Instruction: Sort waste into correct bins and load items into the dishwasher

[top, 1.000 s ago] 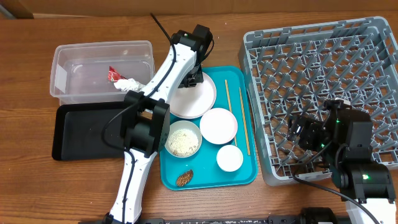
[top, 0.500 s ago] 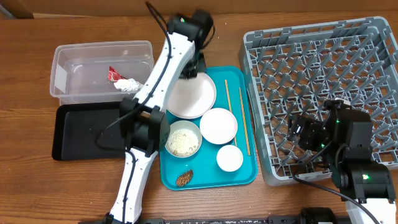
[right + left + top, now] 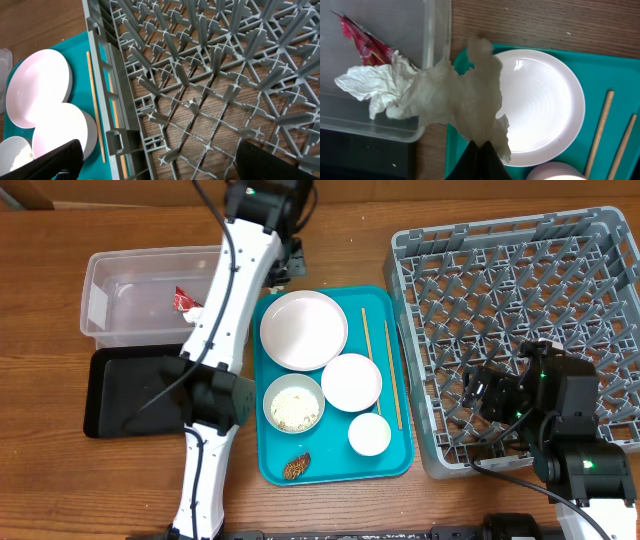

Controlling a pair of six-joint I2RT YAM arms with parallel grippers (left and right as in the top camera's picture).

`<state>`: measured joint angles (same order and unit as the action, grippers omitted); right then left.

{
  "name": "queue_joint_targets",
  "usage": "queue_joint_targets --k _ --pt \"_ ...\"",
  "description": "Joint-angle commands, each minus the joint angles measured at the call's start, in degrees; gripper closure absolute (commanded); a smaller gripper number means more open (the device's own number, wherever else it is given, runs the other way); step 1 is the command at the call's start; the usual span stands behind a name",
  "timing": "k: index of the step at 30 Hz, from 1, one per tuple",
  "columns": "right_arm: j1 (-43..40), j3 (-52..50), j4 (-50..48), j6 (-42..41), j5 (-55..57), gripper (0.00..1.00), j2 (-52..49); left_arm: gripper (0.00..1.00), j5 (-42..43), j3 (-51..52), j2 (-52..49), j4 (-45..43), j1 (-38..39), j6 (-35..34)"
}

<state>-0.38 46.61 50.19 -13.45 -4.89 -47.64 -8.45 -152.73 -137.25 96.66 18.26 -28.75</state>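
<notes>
Mid waste-sorting here, and the dishes are all sitting on the teal tray (image 3: pixel 615 70) with none in the grey rack (image 3: pixel 520 290). The left end effector (image 3: pixel 479 146) is pinched shut on a crumpled tissue (image 3: pixel 470 95). The tissue dangles right over the seam between the clear tub (image 3: pixel 437 40) and the teal tray, and from the wrist view it partly overlaps the big plate (image 3: pixel 540 100). Inside the tub there's a red wrapper (image 3: pixel 364 42) and a second tissue wad (image 3: pixel 362 85).

Next move, I'd guess, is to swing further over the tub so the whole tissue hangs inside the wall, then let go. It's floppy stuff, so it could drape over the rim or cling to a finger, and dropping it from well inside seems safer.

The right end effector (image 3: pixel 157 150) is spread wide with nothing in it, hovering over the rack. To my eye what's left is the rice bowl (image 3: pixel 294 402), the brown scrap (image 3: pixel 297 467) and the chopsticks (image 3: pixel 365 330).
</notes>
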Motion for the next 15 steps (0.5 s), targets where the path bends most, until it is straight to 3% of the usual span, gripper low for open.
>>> queue_joint_targets --k 1,15 --pt "-0.2 1.5 -0.2 0.4 0.5 0.00 0.5 0.96 3.5 -1.1 2.5 0.2 -2.5 4.4" --pt "-0.2 1.5 -0.2 0.4 0.5 0.00 0.5 0.96 2.6 0.5 4.2 0.2 -9.8 6.1"
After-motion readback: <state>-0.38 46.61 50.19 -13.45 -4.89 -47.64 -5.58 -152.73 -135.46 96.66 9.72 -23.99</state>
